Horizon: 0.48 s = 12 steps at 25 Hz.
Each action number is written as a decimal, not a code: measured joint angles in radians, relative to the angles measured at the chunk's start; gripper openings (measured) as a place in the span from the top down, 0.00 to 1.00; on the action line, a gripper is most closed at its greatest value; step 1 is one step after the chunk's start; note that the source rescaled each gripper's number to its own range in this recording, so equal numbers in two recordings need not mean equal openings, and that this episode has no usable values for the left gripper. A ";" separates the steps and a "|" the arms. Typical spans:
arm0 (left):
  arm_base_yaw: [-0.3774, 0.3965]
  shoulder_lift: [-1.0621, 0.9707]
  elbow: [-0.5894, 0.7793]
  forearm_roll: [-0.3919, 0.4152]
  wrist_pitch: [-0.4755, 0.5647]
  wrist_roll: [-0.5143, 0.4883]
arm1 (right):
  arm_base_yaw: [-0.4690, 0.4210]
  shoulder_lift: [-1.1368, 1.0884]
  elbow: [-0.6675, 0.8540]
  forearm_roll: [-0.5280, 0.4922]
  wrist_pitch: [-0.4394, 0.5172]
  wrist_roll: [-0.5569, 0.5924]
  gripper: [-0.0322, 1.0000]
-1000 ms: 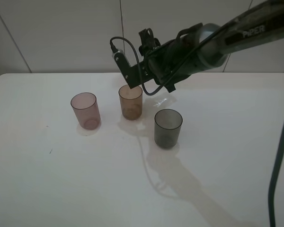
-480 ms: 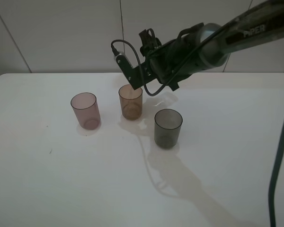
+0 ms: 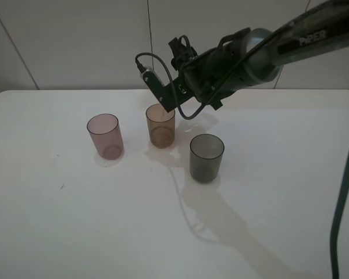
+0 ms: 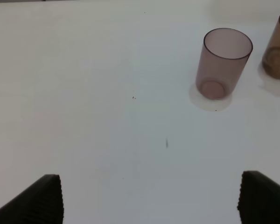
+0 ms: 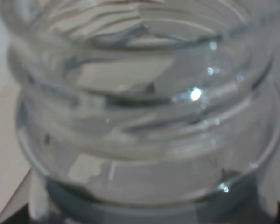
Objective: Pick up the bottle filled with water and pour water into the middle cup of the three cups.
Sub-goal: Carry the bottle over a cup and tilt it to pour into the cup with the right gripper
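White table (image 3: 58,232) and a pale panelled wall fill the high view. The amber middle cup (image 3: 160,125) stands upright, with a pinkish cup (image 3: 104,135) apart on one side of it and a smoky grey cup (image 3: 206,157) near it on the other, closer to the camera. The right gripper (image 3: 185,87) hangs just above and behind the middle cup, leaning toward its rim; the clear bottle is hard to pick out against the dark hardware there. In the left wrist view, the left gripper (image 4: 154,200) is spread wide with nothing between its fingers, well apart from the middle cup, whose edge shows just past the pinkish cup. In the right wrist view, the bottle (image 5: 144,116) fills the frame with its wide threaded neck, uncapped, and the jaws are held wide apart by it. The likely trouble is spillage: a wide mouth tipped too fast would gush past the middle cup's rim onto the table. The low-hanging gripper could also nudge that light cup over.
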 joint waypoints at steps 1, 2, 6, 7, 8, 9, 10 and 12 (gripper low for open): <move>0.000 0.000 0.000 0.000 0.000 0.000 | 0.000 0.000 -0.004 0.000 0.000 0.000 0.97; 0.000 0.000 0.000 0.000 0.000 0.000 | 0.000 0.000 -0.009 0.000 0.000 -0.003 0.97; 0.000 0.000 0.000 0.000 0.000 0.000 | 0.000 0.000 -0.019 -0.001 0.001 -0.003 0.97; 0.000 0.000 0.000 0.000 0.000 0.000 | 0.000 0.000 -0.019 -0.001 0.001 -0.003 0.97; 0.000 0.000 0.000 0.000 0.000 0.000 | 0.000 0.000 -0.020 -0.001 0.001 -0.003 0.97; 0.000 0.000 0.000 0.000 0.000 0.000 | 0.000 0.000 -0.020 -0.001 0.001 -0.003 0.97; 0.000 0.000 0.000 0.000 0.000 0.000 | 0.000 0.000 -0.020 -0.001 0.000 -0.003 0.97; 0.000 0.000 0.000 0.000 0.000 0.000 | 0.000 0.000 -0.020 -0.001 0.000 -0.003 0.97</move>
